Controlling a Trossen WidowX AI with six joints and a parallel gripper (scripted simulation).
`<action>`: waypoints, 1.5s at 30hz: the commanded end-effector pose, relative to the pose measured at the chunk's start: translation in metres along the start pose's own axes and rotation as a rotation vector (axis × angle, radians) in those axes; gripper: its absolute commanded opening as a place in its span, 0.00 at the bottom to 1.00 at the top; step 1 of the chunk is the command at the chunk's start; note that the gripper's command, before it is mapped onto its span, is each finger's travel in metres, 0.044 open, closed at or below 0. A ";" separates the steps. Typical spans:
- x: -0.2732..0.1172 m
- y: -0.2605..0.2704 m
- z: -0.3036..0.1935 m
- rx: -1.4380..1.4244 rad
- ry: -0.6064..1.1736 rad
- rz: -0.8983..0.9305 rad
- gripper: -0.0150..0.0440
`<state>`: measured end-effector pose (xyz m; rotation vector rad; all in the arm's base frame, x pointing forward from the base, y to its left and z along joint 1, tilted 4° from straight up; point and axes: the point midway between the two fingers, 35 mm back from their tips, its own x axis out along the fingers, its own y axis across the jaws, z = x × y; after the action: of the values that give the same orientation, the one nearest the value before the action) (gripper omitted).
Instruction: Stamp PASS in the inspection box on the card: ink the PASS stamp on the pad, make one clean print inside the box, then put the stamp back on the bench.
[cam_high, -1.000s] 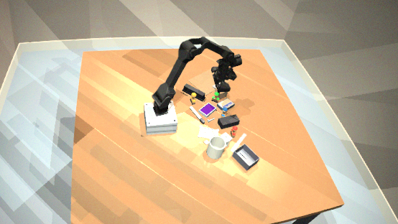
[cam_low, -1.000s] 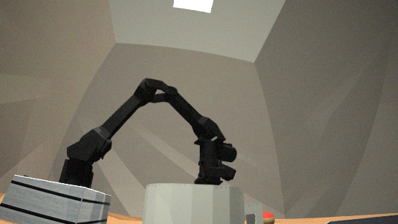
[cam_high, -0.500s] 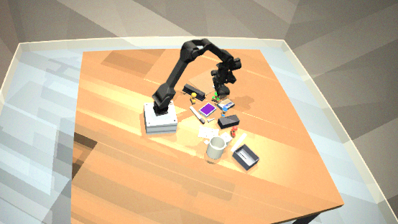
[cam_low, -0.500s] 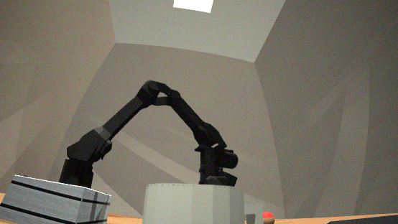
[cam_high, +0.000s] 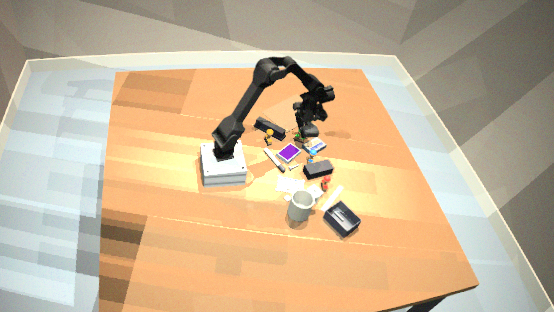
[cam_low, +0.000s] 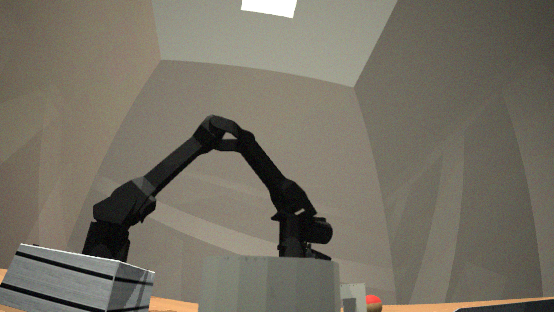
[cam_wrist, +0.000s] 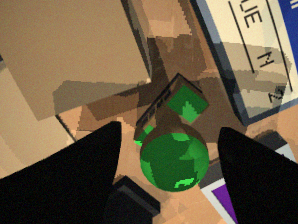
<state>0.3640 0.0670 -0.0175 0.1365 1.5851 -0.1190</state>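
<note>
A stamp with a round green knob (cam_wrist: 174, 162) (cam_high: 298, 135) stands on the table; its side lettering is unreadable. My gripper (cam_wrist: 170, 133) (cam_high: 302, 132) is open, its fingers on either side of the knob without visible contact. In the exterior view the fingertips are hidden behind the mug. The open purple ink pad (cam_high: 288, 152) (cam_wrist: 222, 197) lies beside the stamp. A closed stamp pad with a blue and cream label (cam_high: 314, 146) (cam_wrist: 235, 85) lies on its other side. White papers (cam_high: 289, 184) lie nearer the mug; no inspection box can be made out on them.
Yellow (cam_high: 269, 133), blue (cam_high: 313, 153) and red (cam_high: 327, 179) (cam_low: 372, 300) knobbed stamps stand nearby. A tan block (cam_wrist: 75, 45) is close to the fingers. Black blocks (cam_high: 270, 128) (cam_high: 318, 170), a grey mug (cam_high: 300, 207) (cam_low: 270, 285) and a black tray (cam_high: 345, 231) are also there.
</note>
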 end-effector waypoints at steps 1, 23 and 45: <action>0.010 -0.001 -0.002 0.002 0.013 0.000 0.62; 0.014 -0.001 -0.002 0.001 0.007 -0.002 0.50; 0.009 -0.001 -0.001 0.001 0.007 -0.003 0.25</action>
<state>0.3619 0.0663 -0.0293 0.1353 1.5956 -0.1222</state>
